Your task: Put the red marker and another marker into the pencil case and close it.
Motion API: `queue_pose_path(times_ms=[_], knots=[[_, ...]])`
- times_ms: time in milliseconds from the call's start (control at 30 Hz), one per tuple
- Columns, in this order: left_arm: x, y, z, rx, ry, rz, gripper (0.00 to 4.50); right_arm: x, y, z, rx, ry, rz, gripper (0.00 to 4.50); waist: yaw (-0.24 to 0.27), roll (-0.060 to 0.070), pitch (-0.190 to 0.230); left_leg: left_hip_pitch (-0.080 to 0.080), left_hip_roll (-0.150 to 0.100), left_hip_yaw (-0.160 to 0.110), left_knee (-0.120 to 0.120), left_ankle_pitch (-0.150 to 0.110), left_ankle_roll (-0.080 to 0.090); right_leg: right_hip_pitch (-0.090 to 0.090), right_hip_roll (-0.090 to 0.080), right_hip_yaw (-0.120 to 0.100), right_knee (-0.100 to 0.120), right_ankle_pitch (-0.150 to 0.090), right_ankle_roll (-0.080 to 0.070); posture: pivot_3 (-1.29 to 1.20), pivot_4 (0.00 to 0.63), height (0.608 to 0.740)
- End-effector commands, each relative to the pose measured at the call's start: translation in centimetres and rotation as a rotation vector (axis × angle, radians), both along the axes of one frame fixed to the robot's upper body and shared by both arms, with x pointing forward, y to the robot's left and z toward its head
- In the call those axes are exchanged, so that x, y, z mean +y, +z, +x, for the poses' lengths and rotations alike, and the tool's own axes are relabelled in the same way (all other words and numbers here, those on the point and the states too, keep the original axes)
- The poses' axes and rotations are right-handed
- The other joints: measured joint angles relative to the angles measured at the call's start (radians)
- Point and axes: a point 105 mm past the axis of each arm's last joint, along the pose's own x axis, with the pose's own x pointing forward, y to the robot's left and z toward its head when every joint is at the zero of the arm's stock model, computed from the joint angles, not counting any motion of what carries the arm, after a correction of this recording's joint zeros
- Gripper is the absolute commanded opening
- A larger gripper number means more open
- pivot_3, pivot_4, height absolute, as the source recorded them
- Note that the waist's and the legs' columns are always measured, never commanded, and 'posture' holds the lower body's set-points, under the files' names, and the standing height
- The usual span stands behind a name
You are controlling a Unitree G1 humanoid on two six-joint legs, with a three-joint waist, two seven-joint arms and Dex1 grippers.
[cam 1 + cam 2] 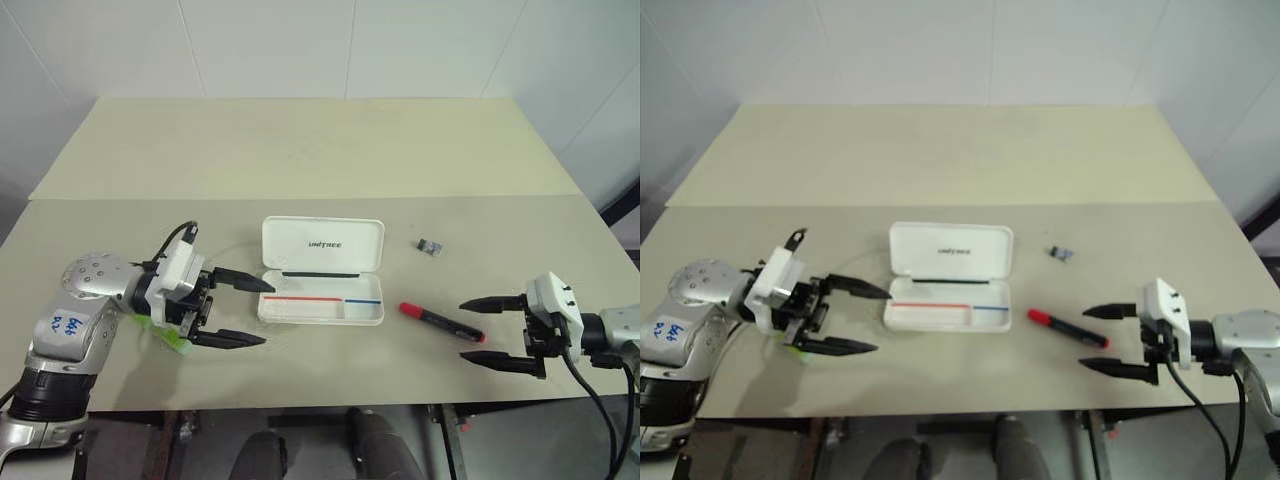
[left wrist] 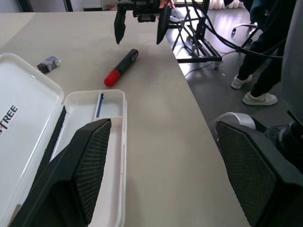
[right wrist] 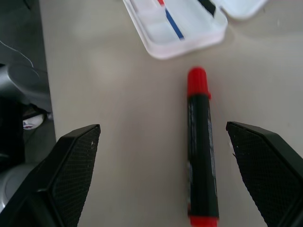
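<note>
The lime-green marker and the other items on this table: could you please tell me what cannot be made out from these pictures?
- Lime-green marker: head views; mostly hidden beneath the open left gripper, only a green sliver shows.
- Small grey-black bit behind the black-barrelled red marker: too small to identify.
- White hard-plastic pencil case, lying open: left wrist view; a left finger covers part of its tray.
- Person's legs: cut off by the left wrist view's edge.

I see silver-grey arms, blue handwriting on my left forearm, white wrist blocks, black cables looping off both wrists, and each hand (image 1: 232, 309) (image 1: 494, 333) with two black textured fingers
</note>
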Motion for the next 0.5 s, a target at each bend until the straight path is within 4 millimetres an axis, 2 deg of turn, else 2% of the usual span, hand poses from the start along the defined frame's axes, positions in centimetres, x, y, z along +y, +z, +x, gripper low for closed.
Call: queue_pose_path(times_ms=[33,400,500], knots=[[0.5,1.8,0.3,-0.076,0.011,-0.005,3.69,-0.8,-1.2,0.8,0.006,-0.042,-0.008,4.50,0.000,0.000,0.000,0.000,0.000,0.000,0.000,0.000,0.000,0.000,0.000,0.000,0.000,0.000,0.000,0.00,0.150,0.740],[1.0,2.1,0.5,-0.099,0.059,-0.007,3.69,0.4,-3.5,2.5,0.007,-0.074,0.008,4.50,-0.012,0.000,0.000,0.000,0.000,0.001,0.000,0.000,0.000,0.000,0.000,0.001,0.000,0.000,0.001,0.00,0.150,0.740],[1.1,2.3,0.8,-0.111,0.073,-0.012,3.74,0.8,-3.8,2.7,-0.011,-0.074,-0.007,3.90,-0.019,0.000,0.000,0.001,0.000,0.001,0.000,0.000,0.000,0.001,0.000,0.002,0.001,0.001,0.001,0.00,0.150,0.740]])
